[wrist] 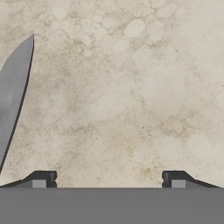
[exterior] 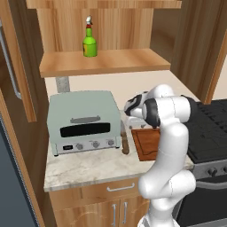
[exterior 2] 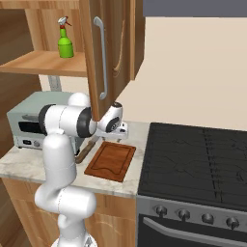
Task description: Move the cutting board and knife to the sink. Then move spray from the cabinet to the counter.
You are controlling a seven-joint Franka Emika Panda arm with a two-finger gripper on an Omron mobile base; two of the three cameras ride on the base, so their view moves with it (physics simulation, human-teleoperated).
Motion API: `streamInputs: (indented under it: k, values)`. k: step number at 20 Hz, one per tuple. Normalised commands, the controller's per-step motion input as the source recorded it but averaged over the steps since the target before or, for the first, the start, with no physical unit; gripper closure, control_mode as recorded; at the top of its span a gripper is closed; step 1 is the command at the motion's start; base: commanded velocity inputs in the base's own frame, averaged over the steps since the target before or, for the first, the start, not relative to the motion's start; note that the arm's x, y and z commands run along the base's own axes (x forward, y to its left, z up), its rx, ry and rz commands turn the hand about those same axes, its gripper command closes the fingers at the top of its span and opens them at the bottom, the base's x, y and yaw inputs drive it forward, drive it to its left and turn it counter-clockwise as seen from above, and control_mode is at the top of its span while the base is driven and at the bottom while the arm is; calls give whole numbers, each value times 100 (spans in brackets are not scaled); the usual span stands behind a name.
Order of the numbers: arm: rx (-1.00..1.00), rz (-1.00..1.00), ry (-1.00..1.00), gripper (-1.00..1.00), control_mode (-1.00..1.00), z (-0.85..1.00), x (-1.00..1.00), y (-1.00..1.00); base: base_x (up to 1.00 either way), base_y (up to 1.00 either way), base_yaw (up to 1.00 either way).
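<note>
The reddish-brown cutting board (exterior: 148,144) (exterior 2: 111,160) lies flat on the marbled counter (exterior: 88,170) between the toaster oven and the stove. The knife (exterior: 124,139) (exterior 2: 86,151) lies just left of the board, with its wooden handle toward the front. Its grey blade (wrist: 13,96) runs along the left edge of the hand view. My gripper (exterior: 133,120) (exterior 2: 120,131) (wrist: 109,180) points down over the bare counter behind the board. It is open, with nothing between its fingertips. The green spray (exterior: 89,42) (exterior 2: 65,41) stands upright on the cabinet shelf (exterior: 106,62). The sink is out of view.
A pale green toaster oven (exterior: 84,122) sits on the counter's left part. The open cabinet door (exterior 2: 101,58) with its silver bar handle hangs right above my arm. A black stove (exterior 2: 198,159) adjoins the counter on the right.
</note>
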Motion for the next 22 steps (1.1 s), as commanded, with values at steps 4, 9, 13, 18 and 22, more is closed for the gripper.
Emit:
streamInputs:
  k: [4, 9, 13, 18, 22]
  values:
    - [0, 0, 0, -100, -100, -50, -61, 0, 0, 0, 0]
    - [-1, 0, 0, -100, -100, -53, -66, 0, 0, 0, 0]
    - [-1, 0, -1, -100, -100, -53, -73, 0, 0, 0, 0]
    - [0, 0, -2, -100, -100, -52, -79, -1, 0, 0, 0]
    - [0, 0, -3, -100, -100, -54, -79, 0, 0, 0, 0]
